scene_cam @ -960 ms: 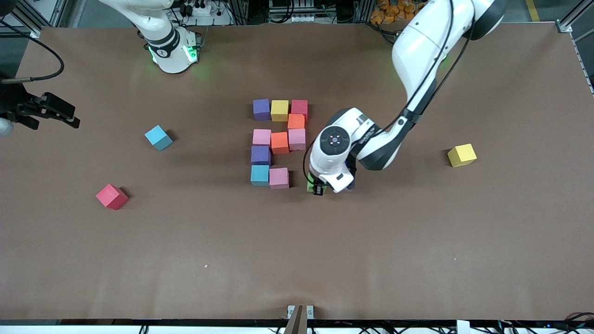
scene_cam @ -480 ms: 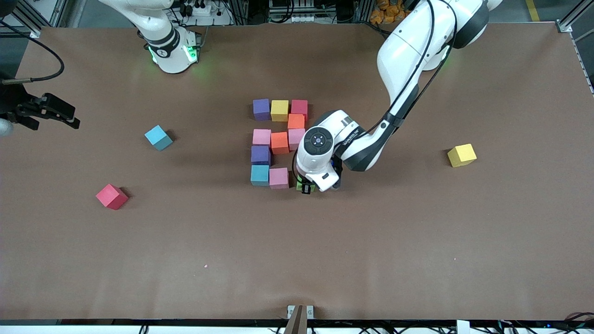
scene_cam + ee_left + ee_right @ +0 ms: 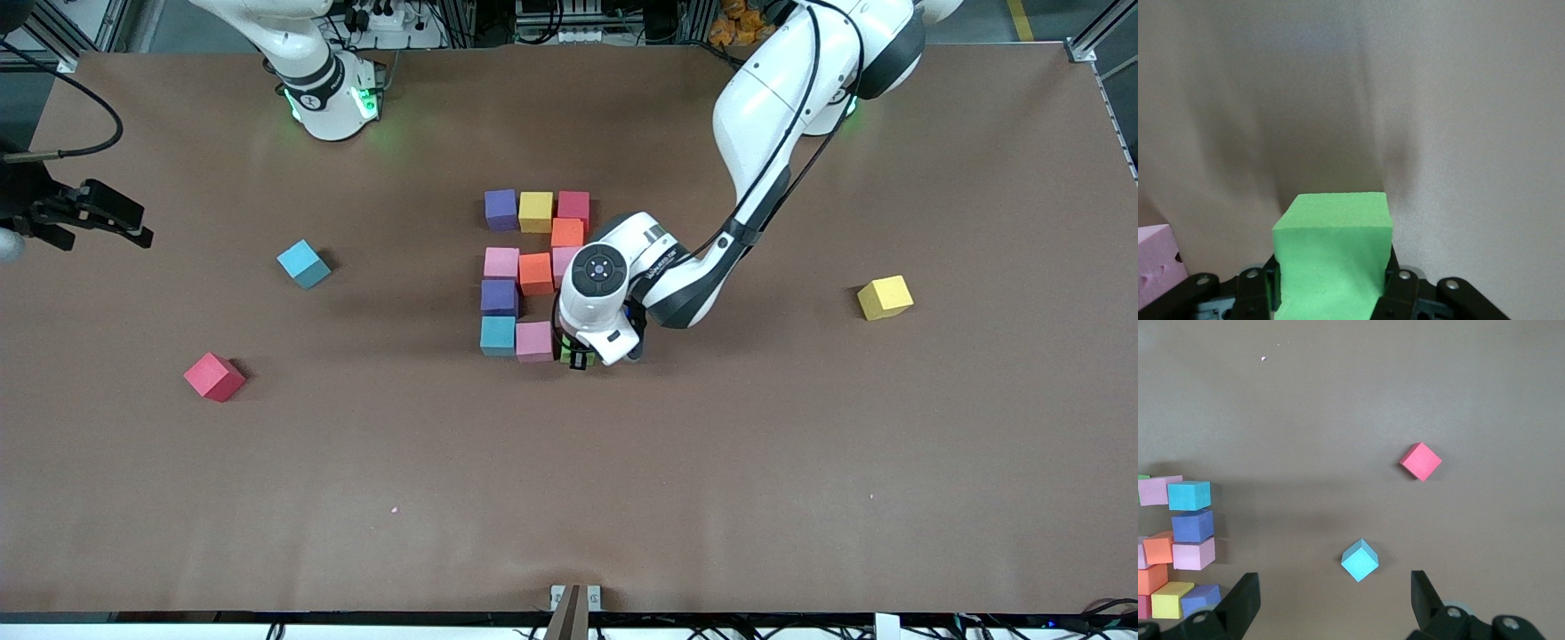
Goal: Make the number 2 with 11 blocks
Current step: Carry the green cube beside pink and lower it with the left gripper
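The partly built number 2 (image 3: pixel 535 272) of mixed-colour blocks lies mid-table. Its nearest row holds a light blue block (image 3: pixel 498 335) and a pink block (image 3: pixel 534 341). My left gripper (image 3: pixel 576 358) is shut on a green block (image 3: pixel 566 356), low at the table right beside that pink block, toward the left arm's end. The left wrist view shows the green block (image 3: pixel 1333 257) between the fingers (image 3: pixel 1401 293), with the pink block (image 3: pixel 1158 263) close beside it. My right gripper (image 3: pixel 133 233) waits open and empty at the right arm's end of the table.
Loose blocks lie on the brown table (image 3: pixel 711 480): a light blue one (image 3: pixel 303 263) and a red one (image 3: pixel 213 376) toward the right arm's end, and a yellow one (image 3: pixel 885 297) toward the left arm's end. The right wrist view shows the light blue one (image 3: pixel 1359 560) and the red one (image 3: pixel 1420 461).
My left gripper has carried the green block toward the right arm's end, up against the pink block of the digit's nearest row. The right arm has not moved.
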Controlling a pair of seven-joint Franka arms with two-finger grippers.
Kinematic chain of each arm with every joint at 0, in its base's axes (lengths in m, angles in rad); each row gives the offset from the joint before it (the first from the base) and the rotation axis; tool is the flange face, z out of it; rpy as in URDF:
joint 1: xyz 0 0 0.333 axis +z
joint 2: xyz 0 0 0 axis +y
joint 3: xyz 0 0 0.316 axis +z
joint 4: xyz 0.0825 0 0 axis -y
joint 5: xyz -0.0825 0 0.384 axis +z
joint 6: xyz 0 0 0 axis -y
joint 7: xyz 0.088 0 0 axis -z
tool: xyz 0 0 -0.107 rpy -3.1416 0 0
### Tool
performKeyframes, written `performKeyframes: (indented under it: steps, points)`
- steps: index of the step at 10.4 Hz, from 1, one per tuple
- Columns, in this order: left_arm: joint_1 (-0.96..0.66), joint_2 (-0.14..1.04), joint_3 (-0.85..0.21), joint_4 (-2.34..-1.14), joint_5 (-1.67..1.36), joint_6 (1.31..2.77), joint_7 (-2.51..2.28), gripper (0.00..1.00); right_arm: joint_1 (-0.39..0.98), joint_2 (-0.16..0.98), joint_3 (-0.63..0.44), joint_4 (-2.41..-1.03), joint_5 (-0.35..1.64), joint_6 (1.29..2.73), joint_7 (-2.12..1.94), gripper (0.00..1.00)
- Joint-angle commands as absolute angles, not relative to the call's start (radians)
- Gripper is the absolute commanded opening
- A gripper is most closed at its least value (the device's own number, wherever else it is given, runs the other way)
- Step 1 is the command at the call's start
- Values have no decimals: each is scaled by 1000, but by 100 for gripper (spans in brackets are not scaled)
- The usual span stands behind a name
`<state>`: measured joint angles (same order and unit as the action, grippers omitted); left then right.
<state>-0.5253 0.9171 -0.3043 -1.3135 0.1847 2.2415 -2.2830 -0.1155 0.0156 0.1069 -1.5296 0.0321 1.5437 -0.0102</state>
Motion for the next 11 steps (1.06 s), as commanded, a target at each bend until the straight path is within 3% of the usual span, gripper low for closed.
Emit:
performKeyframes:
  steps: [1,9,11]
  points:
    - [-548,936,-287,-1278,163,2241,-2298,41,-114,18,106,-1526,44,1546,3,100]
    - [-557,936,-288,-1275,163,2256,-2298,43,-115,26,106,-1529,41,1543,2,100]
    - [-557,939,-287,-1275,163,2258,-2298,48,-115,26,106,-1529,41,1543,3,100]
